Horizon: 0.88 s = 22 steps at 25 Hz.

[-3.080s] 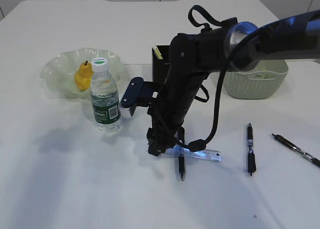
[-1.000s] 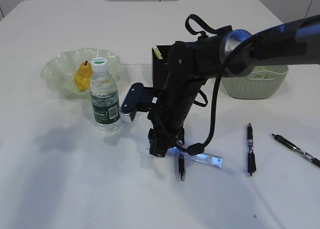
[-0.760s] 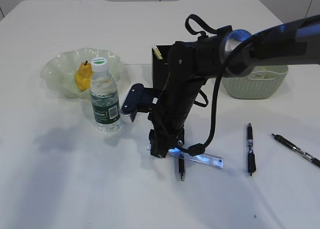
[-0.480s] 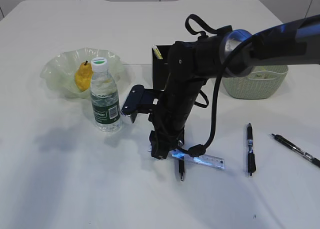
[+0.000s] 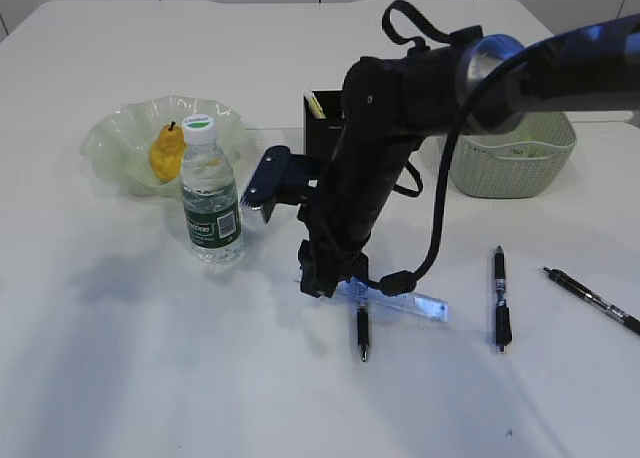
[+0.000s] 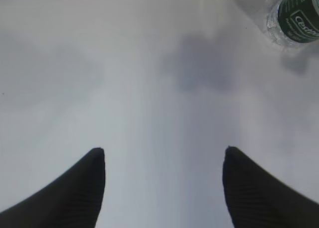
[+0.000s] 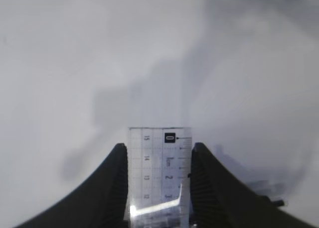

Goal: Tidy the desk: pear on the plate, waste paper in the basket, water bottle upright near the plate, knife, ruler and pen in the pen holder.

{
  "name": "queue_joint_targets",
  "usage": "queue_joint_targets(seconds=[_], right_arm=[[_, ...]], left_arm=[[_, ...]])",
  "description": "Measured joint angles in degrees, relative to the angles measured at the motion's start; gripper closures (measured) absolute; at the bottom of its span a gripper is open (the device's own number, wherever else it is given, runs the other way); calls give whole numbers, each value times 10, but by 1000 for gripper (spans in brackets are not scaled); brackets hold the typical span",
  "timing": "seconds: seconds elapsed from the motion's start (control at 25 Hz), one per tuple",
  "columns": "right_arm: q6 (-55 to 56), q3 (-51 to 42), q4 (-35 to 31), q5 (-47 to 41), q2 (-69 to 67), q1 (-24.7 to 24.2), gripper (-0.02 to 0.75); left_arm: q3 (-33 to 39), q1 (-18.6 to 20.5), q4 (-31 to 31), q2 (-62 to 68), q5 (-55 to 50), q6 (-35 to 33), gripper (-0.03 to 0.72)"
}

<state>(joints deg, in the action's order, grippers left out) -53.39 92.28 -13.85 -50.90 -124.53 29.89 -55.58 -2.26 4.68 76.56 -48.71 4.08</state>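
Observation:
My right gripper (image 5: 320, 278) is shut on one end of the clear ruler (image 5: 402, 304), which sticks out to the right just above the table. In the right wrist view the ruler (image 7: 159, 173) sits between both fingers of that gripper (image 7: 159, 156). The pear (image 5: 165, 154) lies on the plate (image 5: 112, 138). Beside the plate stands the water bottle (image 5: 210, 198), upright. The arm partly hides the black pen holder (image 5: 322, 128). My left gripper (image 6: 163, 156) hangs open over bare table, with the bottle (image 6: 298, 14) at the top right corner. Waste paper and knife are not discernible.
Three pens lie on the table: one (image 5: 361, 333) under the ruler, one (image 5: 498, 298) to its right, one (image 5: 595, 300) near the right edge. The sage-green basket (image 5: 515, 163) stands at the back right, behind the right arm.
The right gripper has risen a little with the ruler, whose held end now is just above the table. The left gripper has stayed open.

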Motion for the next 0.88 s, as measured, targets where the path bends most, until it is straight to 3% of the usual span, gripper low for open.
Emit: queue_joint_targets(seconds=[0.44, 0.88], right_arm=[[4, 79, -4, 2, 49, -32, 457], [9, 129, -61, 20, 82, -70, 457]], left_arm=[[0, 0, 0, 0, 0, 0, 167], [0, 0, 0, 0, 0, 0, 168]])
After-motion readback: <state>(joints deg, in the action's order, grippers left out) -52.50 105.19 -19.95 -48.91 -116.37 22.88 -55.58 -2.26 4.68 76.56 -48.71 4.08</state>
